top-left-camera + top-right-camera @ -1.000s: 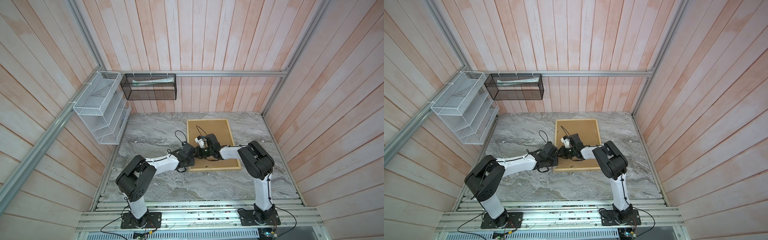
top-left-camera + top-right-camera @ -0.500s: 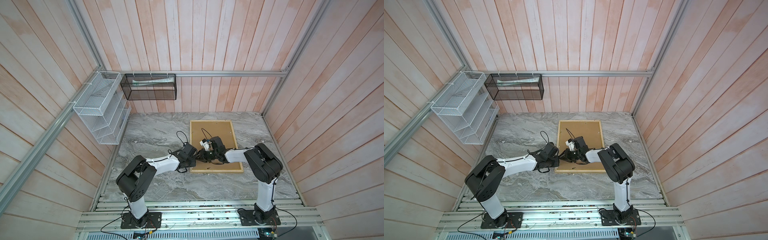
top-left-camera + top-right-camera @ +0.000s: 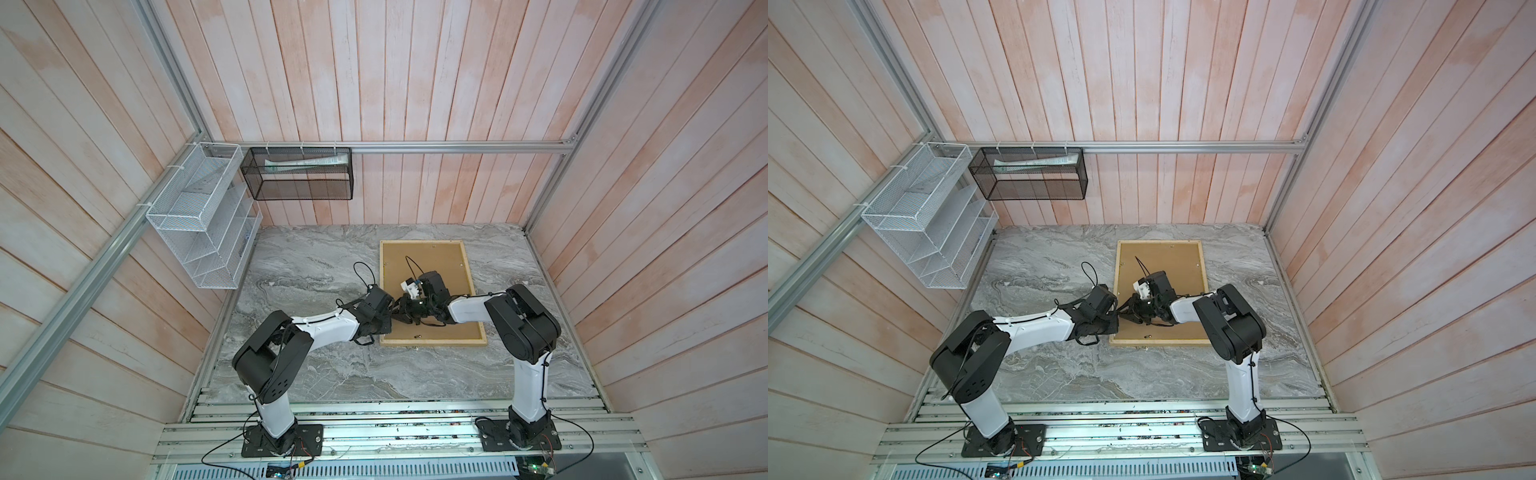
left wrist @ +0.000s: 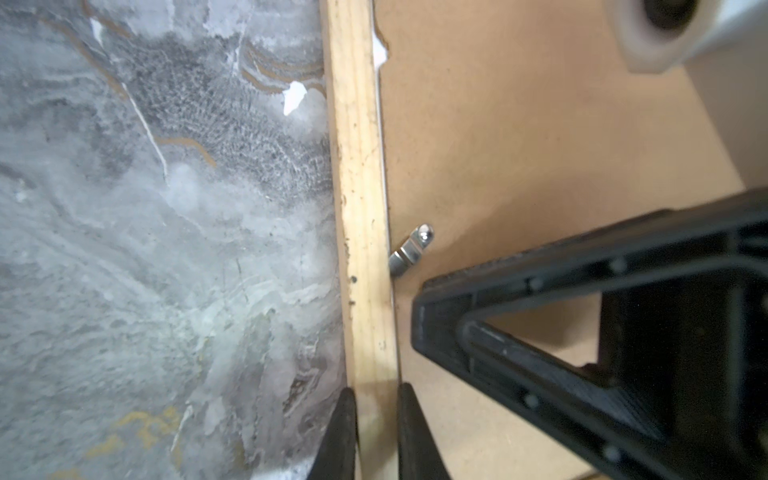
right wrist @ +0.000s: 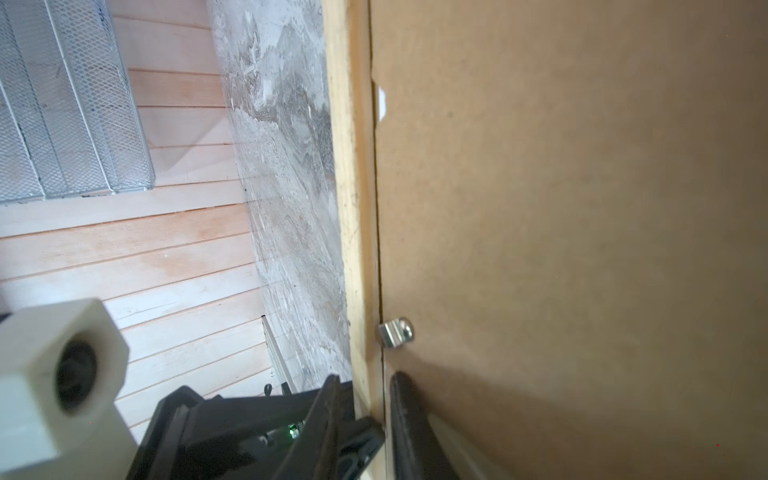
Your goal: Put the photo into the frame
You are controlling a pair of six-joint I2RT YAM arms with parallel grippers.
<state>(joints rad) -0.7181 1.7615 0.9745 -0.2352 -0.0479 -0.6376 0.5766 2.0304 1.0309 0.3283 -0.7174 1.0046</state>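
The frame (image 3: 432, 341) lies back up on the marble table (image 3: 316, 266) with a brown backing board (image 3: 432, 257) set inside it; the photo is out of sight. The left tool (image 4: 376, 432) is clamped narrowly on the frame's left rail. The right tool (image 3: 404, 316) has a fingertip (image 4: 432, 307) beside a metal clip (image 4: 411, 249) by that rail, and I cannot tell whether it grips anything.

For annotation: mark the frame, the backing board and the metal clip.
the frame (image 4: 361, 199): left wrist view, on its pale wooden rail.
backing board (image 4: 540, 145): left wrist view, bare brown face.
metal clip (image 4: 410, 251): left wrist view, middle of the tab.
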